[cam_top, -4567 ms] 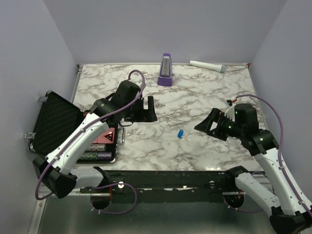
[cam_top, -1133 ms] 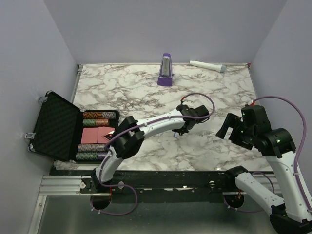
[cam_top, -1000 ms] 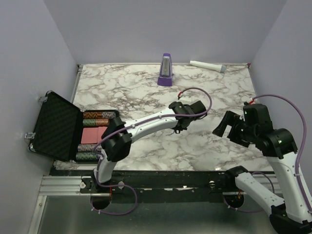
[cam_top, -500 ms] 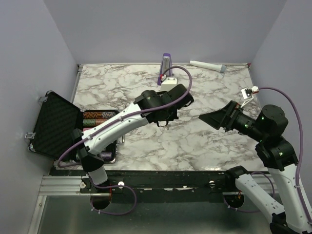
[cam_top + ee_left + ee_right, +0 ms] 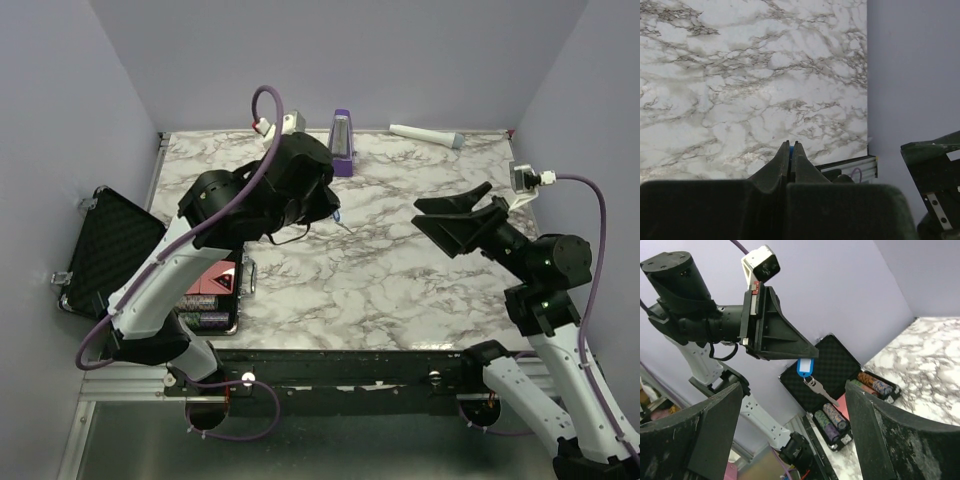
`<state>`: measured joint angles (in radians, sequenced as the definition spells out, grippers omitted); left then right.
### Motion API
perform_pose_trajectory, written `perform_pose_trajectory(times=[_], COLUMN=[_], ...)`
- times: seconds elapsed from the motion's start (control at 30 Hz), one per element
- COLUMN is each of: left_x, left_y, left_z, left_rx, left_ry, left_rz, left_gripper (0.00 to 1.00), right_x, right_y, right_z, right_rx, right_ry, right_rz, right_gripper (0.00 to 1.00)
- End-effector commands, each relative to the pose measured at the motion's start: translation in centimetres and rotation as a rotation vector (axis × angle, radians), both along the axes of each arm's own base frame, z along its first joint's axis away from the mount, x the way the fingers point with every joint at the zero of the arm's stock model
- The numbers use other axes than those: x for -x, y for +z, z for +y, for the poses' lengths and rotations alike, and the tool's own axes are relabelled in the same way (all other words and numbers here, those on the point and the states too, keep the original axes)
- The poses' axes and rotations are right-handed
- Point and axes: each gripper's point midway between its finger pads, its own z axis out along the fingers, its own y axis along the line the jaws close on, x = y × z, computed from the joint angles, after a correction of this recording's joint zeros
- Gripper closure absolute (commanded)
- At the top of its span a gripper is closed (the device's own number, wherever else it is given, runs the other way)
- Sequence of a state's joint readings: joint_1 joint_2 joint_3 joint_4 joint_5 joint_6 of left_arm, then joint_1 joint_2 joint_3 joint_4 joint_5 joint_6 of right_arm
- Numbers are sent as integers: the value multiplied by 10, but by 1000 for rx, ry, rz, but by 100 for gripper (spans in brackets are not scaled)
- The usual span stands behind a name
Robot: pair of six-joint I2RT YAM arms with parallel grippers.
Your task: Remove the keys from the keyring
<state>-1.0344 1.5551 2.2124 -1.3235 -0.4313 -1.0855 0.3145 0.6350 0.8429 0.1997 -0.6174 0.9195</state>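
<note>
My left gripper (image 5: pixel 334 211) is raised above the marble table (image 5: pixel 400 280) and shut on the bright blue plastic head (image 5: pixel 804 366) of the keys. In the left wrist view only a blue sliver (image 5: pixel 791 152) shows between the closed jaws. Seen from the right wrist, the tiny silvery keyring (image 5: pixel 808 379) hangs under the blue head, and a silvery key (image 5: pixel 821 391) dangles slanting from it. My right gripper (image 5: pixel 441 221) is lifted off the table and open, facing the left gripper. The key set hangs in the gap between its fingers (image 5: pixel 715 430), farther off and untouched.
A purple metronome-shaped block (image 5: pixel 343 148) stands at the back of the table, partly behind the left arm. Near the back right edge lies a white cylinder (image 5: pixel 427 134). An open black case (image 5: pixel 110 250) with poker chips (image 5: pixel 875 382) sits at the left edge.
The left gripper has lifted the key set off the table and swung up and back to the left. The right gripper has risen and turned to face it.
</note>
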Motion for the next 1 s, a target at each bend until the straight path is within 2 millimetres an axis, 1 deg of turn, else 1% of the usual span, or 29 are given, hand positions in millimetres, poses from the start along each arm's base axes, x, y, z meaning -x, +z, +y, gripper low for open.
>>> perform_pose_trajectory(times=[0.0,0.1,0.17,0.37,0.4,0.5,0.63,0.73,0.97], left_x=[21,20,19,14,13,7,0,-4,-12], left_y=[6,18,23,37,40,47,54,57,61], left_z=[24,27,29,30,30,26,22,26,33], left_rx=[45,100,132,245,260,305,342,347,369], left_ry=[10,22,33,73,75,72,62,76,92], left_rz=[90,81,86,114,111,108,107,94,88], left_gripper=[100,100,100,100,100,100,100,100,100], right_x=[9,5,2,-15,-14,-19,-19,-23,-24], right_y=[28,30,30,27,29,23,18,17,13], right_z=[9,13,15,25,28,44,73,87,109], right_rx=[-31,-32,-36,-14,-18,1,44,37,41], right_ry=[92,112,119,114,125,137,175,206,235], right_rz=[-167,-209,-236,-290,-307,-333,-386,-397,-426], right_gripper=[13,16,18,25,25,27,27,28,30])
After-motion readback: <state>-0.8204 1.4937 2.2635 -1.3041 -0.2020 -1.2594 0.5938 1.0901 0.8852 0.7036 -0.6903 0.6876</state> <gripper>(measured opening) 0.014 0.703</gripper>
